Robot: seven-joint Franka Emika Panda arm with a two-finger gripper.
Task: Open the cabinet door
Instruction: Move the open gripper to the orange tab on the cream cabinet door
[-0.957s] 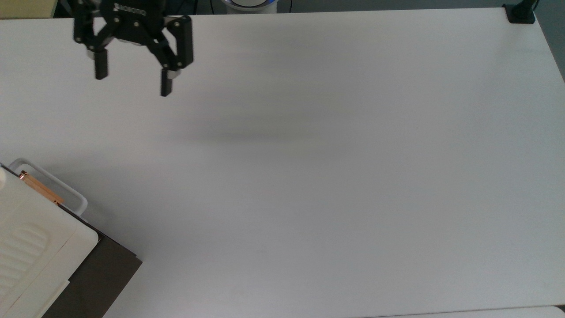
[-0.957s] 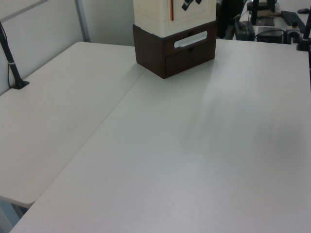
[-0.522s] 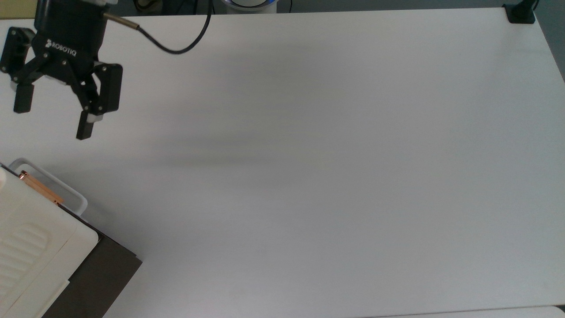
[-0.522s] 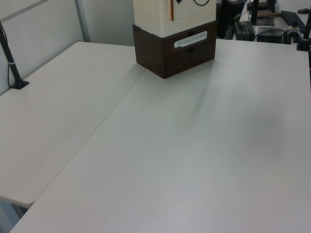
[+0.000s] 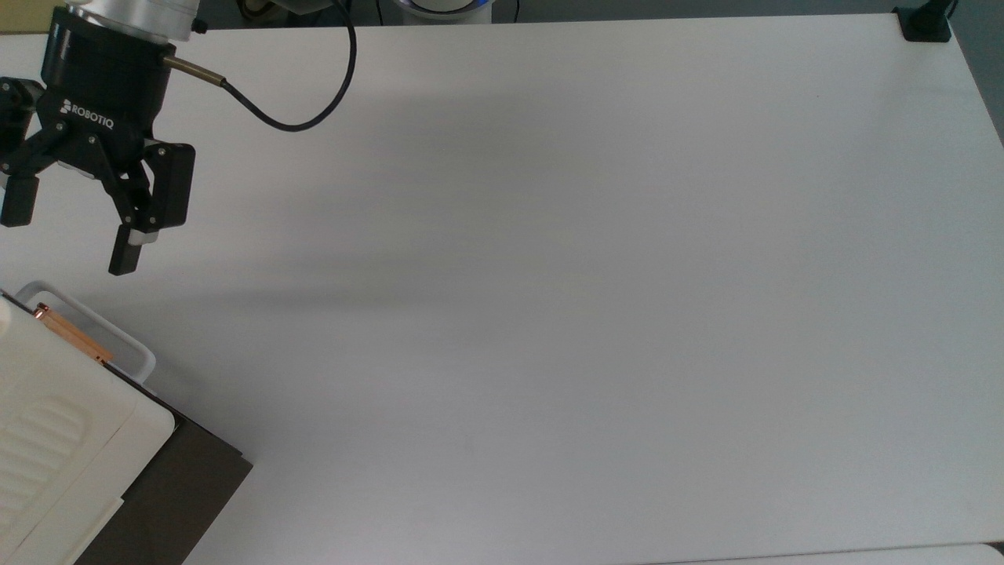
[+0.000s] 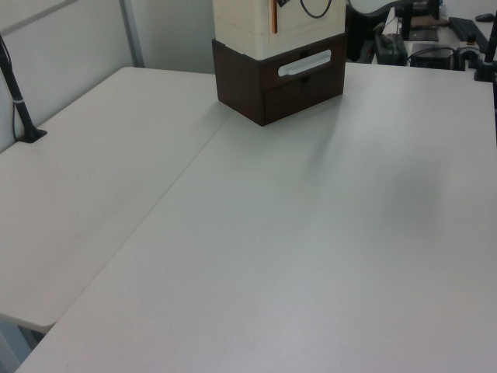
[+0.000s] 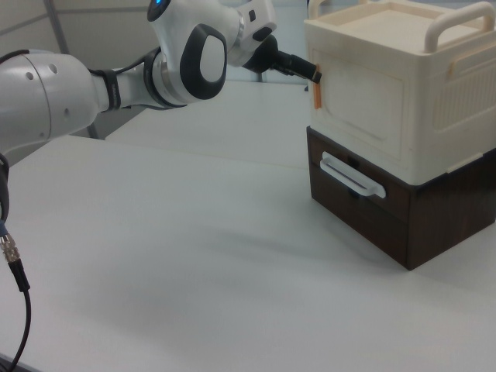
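The gripper (image 5: pixel 65 234) hangs with its fingers spread apart and nothing between them, just short of the copper bar handle (image 7: pixel 318 94) on the cabinet door (image 7: pixel 363 99). The door is the cream-yellow front panel of the upper unit, sitting above the dark brown drawer base (image 7: pixel 387 209) with its white looped rail (image 7: pixel 353 175), and it looks fully closed. The main risk, as I judge it, is a missed grasp: the handle is slim and lies close against the door, so a slightly off approach could drive a fingertip into the panel and shove the whole unit across the white table (image 5: pixel 549 314), or let the fingers close on air beside the handle. In the right view the door stands upright and faces the right view's left, toward the arm. The handle's long axis runs vertically along the door's edge nearest the gripper.
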